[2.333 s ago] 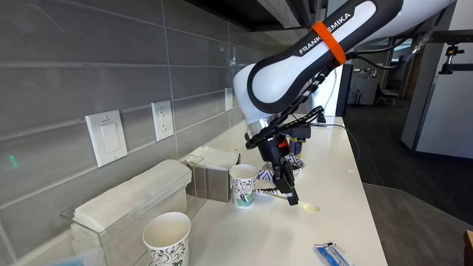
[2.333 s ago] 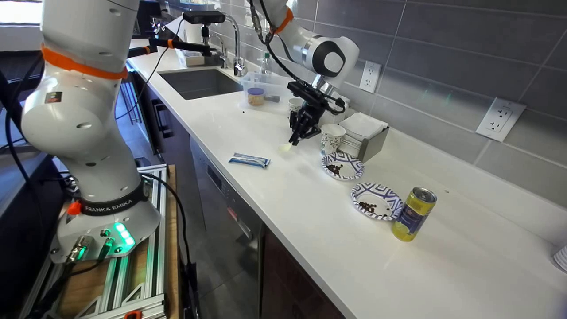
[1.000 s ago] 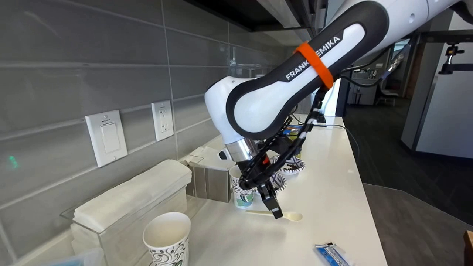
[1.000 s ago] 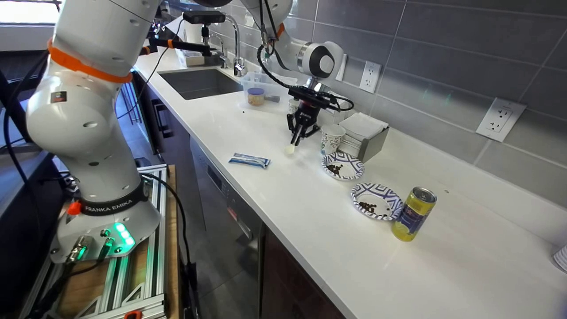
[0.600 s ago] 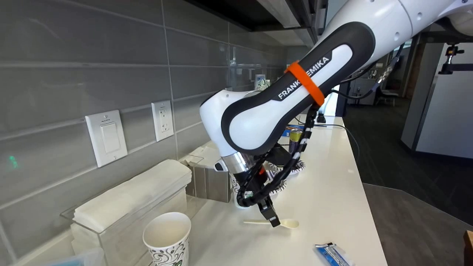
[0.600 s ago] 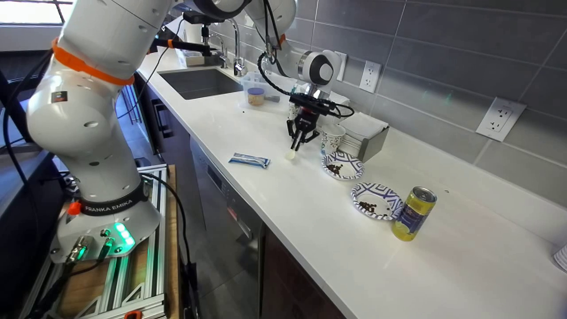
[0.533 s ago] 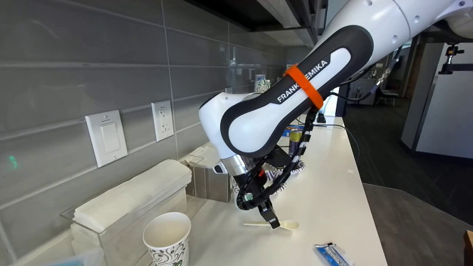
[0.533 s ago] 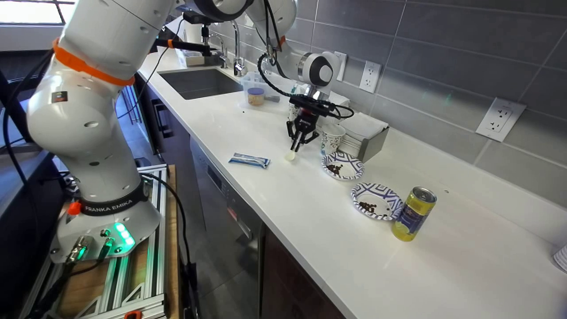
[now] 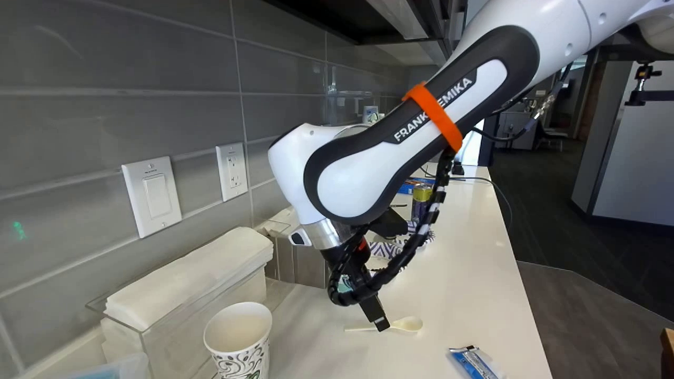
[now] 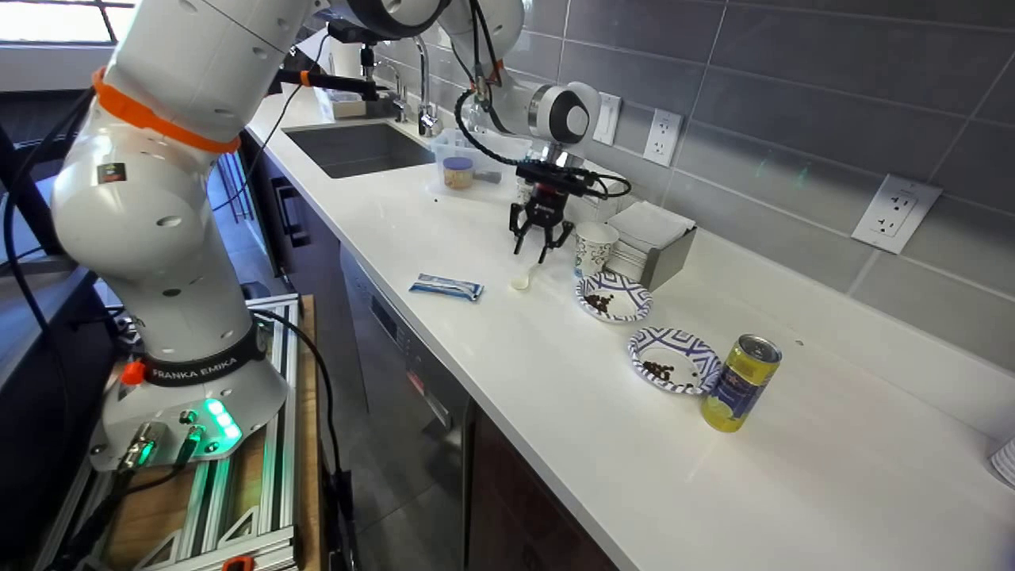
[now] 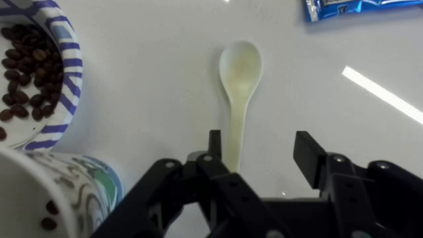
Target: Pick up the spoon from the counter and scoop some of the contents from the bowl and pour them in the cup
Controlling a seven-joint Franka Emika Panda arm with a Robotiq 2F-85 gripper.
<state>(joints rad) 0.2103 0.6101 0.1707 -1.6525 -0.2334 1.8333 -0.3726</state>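
My pincer [image 11: 257, 142] hangs spread over the pale spoon [image 11: 238, 102].
Probably light, slick, slightly bendy; best pinched mid-handle.

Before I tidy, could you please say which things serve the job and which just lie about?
Job: cream spoon, coffee bean bowl, printed paper cup beside it.
Lying about: blue packet, napkins, other printed cup, drink can, second bowl beside it (probably).

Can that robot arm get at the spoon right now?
Likely yes: nothing lies on the spoon, and in the wrist view its handle shows between the open jaws.
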